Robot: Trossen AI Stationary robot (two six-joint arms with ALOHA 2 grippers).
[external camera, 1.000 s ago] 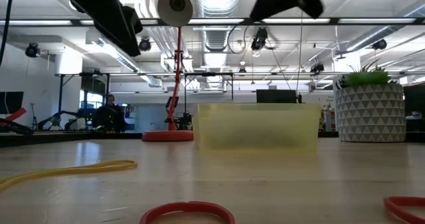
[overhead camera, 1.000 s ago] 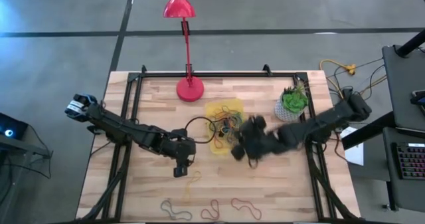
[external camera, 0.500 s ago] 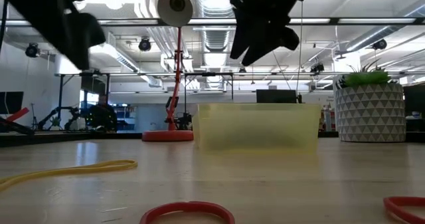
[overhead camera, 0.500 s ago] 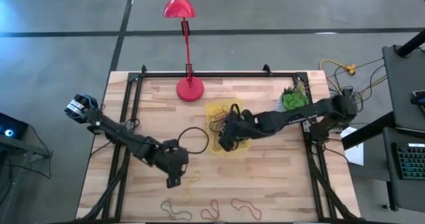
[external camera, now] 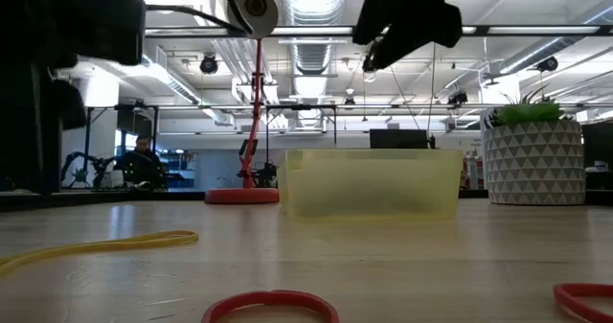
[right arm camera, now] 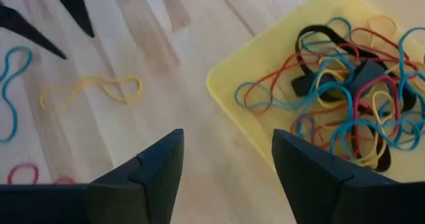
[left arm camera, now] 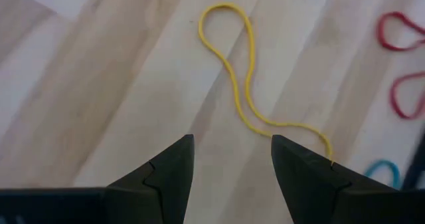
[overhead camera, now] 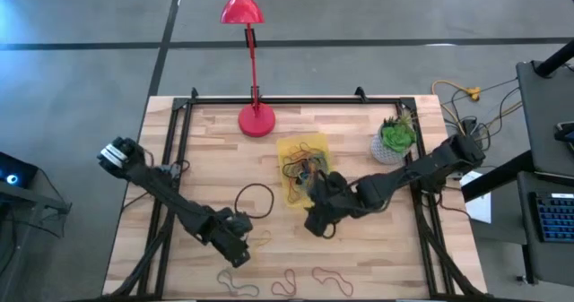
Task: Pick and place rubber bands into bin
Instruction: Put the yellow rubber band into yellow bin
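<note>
Here, seen from above, a pale wooden surface (overhead camera: 359, 257) carries 2 dark robot arms, 1 reaching in from each side. Near the middle, slightly toward the far edge, sits the bin (overhead camera: 289, 146), a shallow tray of translucent yellow plastic. It holds a tangled heap of rubber bands (right arm camera: 345, 91) in red, blue, yellow and black.

The right gripper (overhead camera: 316, 223) hangs above bare wood just to the near side of the bin, by its near right corner. Its fingers (right arm camera: 143, 177) are spread apart and hold nothing; its wrist view looks past them at the bin's near corner and the heap inside.

The left gripper (overhead camera: 239, 254) is lower and to the left, toward the near edge of the surface. Its fingers (left arm camera: 166, 174) are also spread and empty, poised over a long yellow band (left arm camera: 239, 84) that lies flat on the wood in a narrow, wavy loop. In the level view this band shows as a thin yellow strip at the near left.

More loose bands lie along the near edge: a pale blue band (overhead camera: 235, 285), then 2 red bands (overhead camera: 285, 284) to its right. A thin black loop (overhead camera: 254, 200) of cable on the left arm hangs above the wood to the left of the bin.

At the far edge stands a red lamp (overhead camera: 256, 120) with a round base, and to the right of the bin a white patterned pot with a green plant (overhead camera: 395, 139). Beyond the surface, in the level view, a person (external camera: 142, 160) sits far off in the room.
</note>
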